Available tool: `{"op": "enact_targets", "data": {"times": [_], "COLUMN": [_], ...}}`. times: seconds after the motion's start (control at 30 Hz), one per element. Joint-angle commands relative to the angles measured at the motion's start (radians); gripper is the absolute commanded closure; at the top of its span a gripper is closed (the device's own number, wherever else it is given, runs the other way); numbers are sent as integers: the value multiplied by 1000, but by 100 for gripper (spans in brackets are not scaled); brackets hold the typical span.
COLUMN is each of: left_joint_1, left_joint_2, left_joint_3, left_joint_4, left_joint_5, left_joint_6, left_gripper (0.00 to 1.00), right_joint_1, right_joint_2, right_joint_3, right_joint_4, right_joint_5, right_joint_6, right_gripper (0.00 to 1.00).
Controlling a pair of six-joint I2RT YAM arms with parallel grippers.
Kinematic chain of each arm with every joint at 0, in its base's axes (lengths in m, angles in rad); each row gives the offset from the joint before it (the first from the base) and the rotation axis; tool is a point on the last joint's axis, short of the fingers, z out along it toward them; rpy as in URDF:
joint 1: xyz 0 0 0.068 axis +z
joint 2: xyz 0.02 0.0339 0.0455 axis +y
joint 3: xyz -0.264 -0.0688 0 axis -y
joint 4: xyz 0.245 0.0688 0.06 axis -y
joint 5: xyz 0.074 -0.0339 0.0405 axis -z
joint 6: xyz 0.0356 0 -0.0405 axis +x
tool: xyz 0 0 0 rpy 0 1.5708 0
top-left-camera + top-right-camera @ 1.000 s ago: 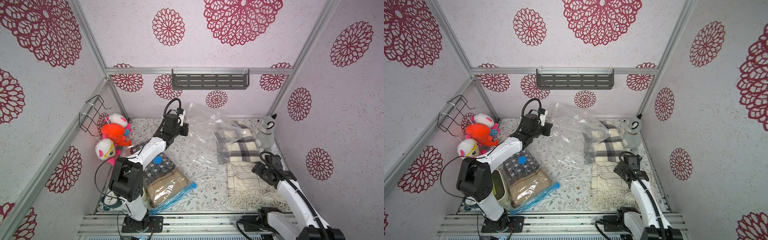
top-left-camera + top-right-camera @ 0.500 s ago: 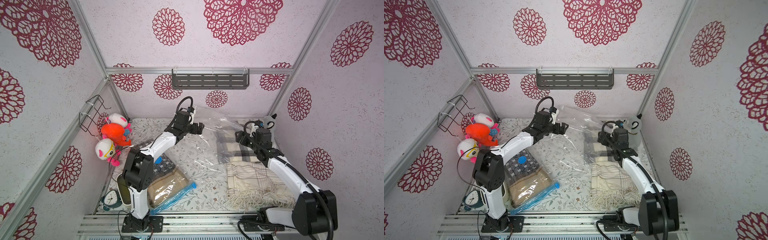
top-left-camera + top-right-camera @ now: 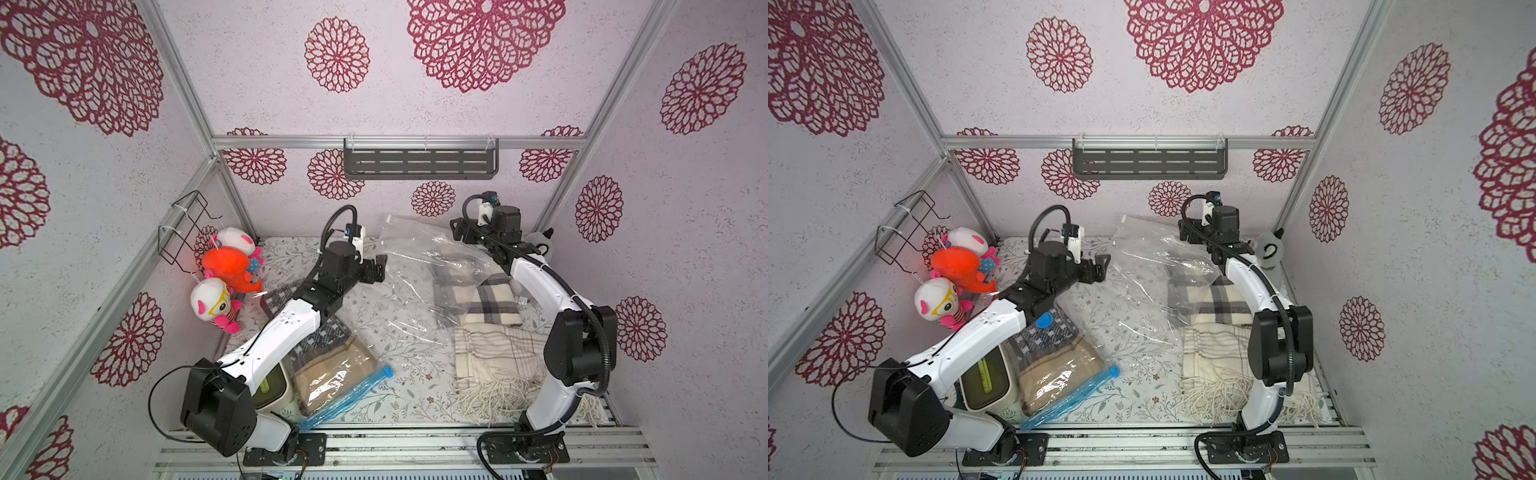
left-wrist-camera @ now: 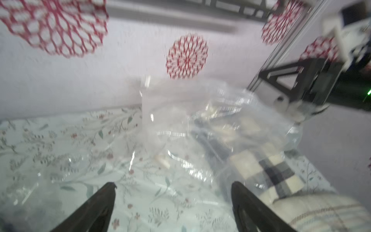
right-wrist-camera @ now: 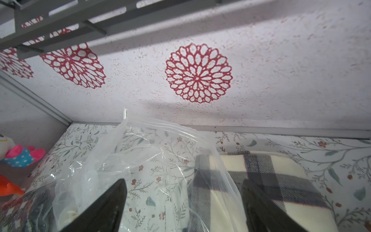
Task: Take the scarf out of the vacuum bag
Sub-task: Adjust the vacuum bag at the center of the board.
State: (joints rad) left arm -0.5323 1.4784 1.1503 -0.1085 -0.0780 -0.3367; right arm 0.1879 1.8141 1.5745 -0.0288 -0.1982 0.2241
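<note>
Cream and grey plaid, the fringed fabric scarf (image 3: 492, 307) lies along the right side of my table. Its striped, tasselled end sprawls bare toward the front rail, beside the right arm's base. Its far, checked end sits beneath a flap of the crumpled clear plastic vacuum bag (image 3: 415, 266). From here I cannot tell whether that end is inside the mouth or merely under the film. In both top views the bag billows at mid-table, one corner standing up near the back wall; it looks otherwise hollow.

My left gripper (image 3: 381, 268) hangs just beside the bag's left edge, jaws spread wide and grasping nothing; its wrist view is blurred. My right gripper (image 3: 457, 230) hovers above the bag's far right part, close to the back wall, jaws likewise apart and empty, with plastic and plaid below them in the wrist view (image 5: 183, 181).

Front left, a second flat bag with a blue zip strip (image 3: 332, 374) holds folded beige and patterned cloth, partly under my left arm. Between the two bags the floral tablecloth (image 3: 399, 386) lies bare. Bright plush toys (image 3: 228, 266) crowd the left wall, and a grey-and-white plush (image 3: 1268, 249) occupies the far right corner.
</note>
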Motion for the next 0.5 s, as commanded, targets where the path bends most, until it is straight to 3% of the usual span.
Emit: {"op": "enact_targets", "data": {"times": [0.0, 0.17, 0.27, 0.37, 0.47], "left_joint_1": [-123, -251, -284, -260, -175], "left_joint_2": [115, 141, 207, 342, 457], "left_joint_3": [-44, -156, -137, -52, 44], "left_joint_4": [-74, 40, 68, 90, 117], "left_joint_5": [-18, -36, -60, -97, -99], "left_joint_6": [-37, -101, -103, -71, -52], "left_gripper": [7, 4, 0, 2, 2], "right_joint_1": [8, 13, 17, 23, 24], "right_joint_2": [20, -25, -11, -30, -53], "right_joint_3": [19, -68, -77, -132, -146], "right_joint_4": [-132, -120, -142, -108, -164], "right_joint_5": [-114, -203, -212, -263, -148], "right_joint_6": [-71, -50, -48, -33, -7], "right_gripper": [13, 24, 36, 41, 48]}}
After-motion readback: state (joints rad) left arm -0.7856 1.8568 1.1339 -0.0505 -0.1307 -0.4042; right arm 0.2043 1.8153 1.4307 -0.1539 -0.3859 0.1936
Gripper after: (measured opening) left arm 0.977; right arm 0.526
